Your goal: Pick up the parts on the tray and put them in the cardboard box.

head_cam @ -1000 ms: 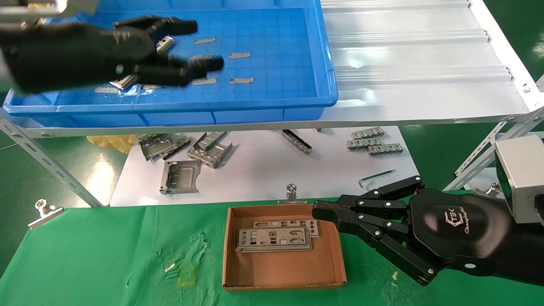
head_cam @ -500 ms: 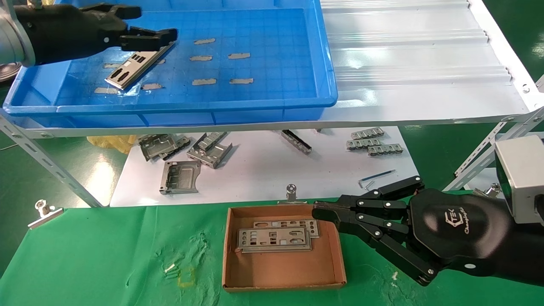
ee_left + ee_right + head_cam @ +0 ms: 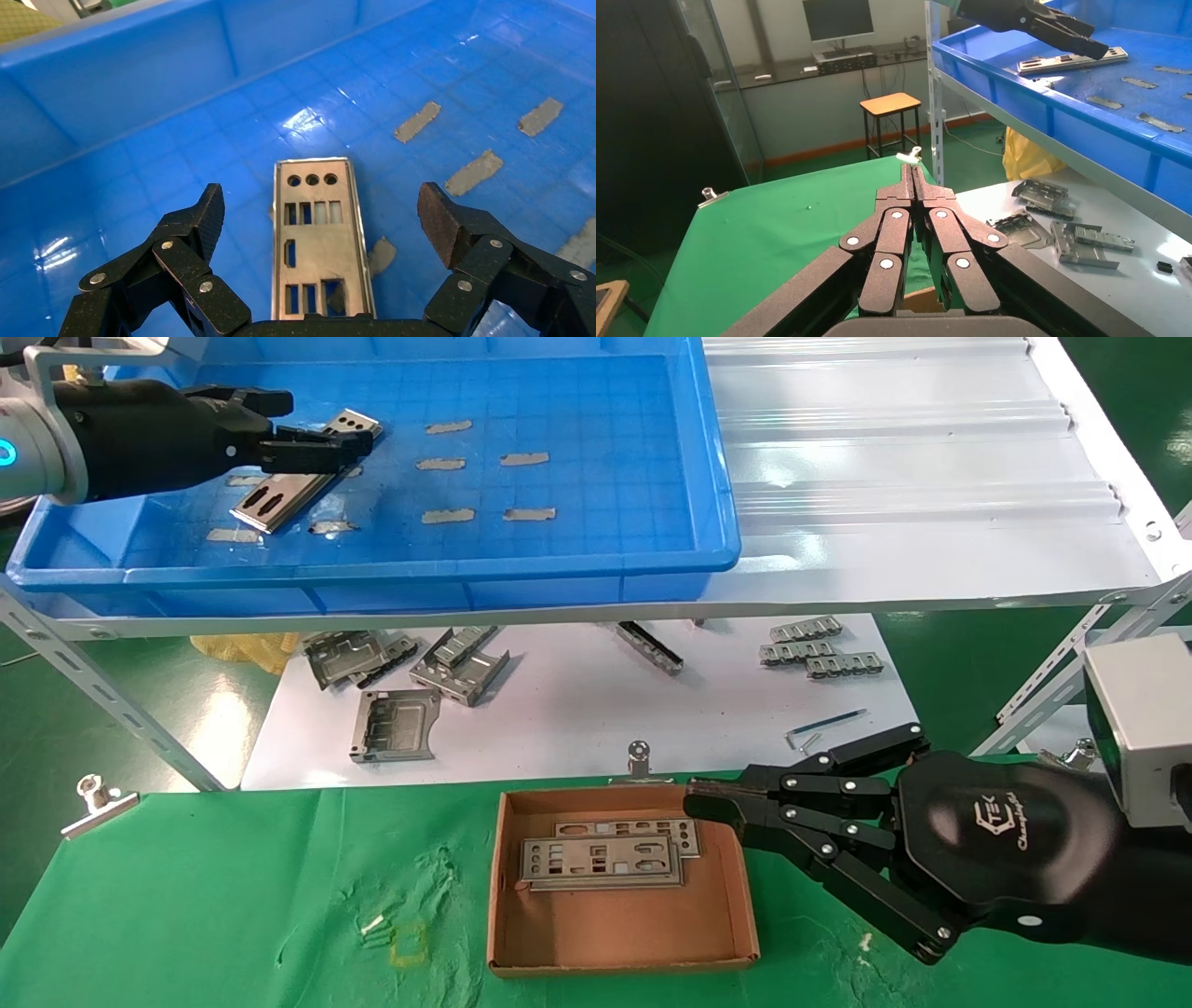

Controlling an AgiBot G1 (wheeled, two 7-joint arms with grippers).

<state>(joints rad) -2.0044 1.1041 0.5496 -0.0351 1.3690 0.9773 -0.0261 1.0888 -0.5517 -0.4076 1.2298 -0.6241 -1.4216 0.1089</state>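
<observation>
Sitting on the white shelf panel, the blue tray (image 3: 596, 537) holds one remaining punched silver plate (image 3: 279, 495), lying flat and diagonal on the gridded floor among short grey tape strips (image 3: 524, 458). Below, on the green-covered counter (image 3: 205, 896), the cardboard box (image 3: 619, 933) already has two plates (image 3: 605, 857) overlapping at its far side. A thin plate flat on a slick floor looks likely to skid or tip when squeezed, so an off-centre or too-high closing could push it aside rather than catch it, and a weak edge grip might drop it on the way to the box. The left gripper (image 3: 320, 214) hangs low over the plate with its jaws spread wide, one finger on either side of the plate's width, holding nothing. The right gripper (image 3: 694, 800) is parked at the box's right rim, its fingers pressed together and empty.
</observation>
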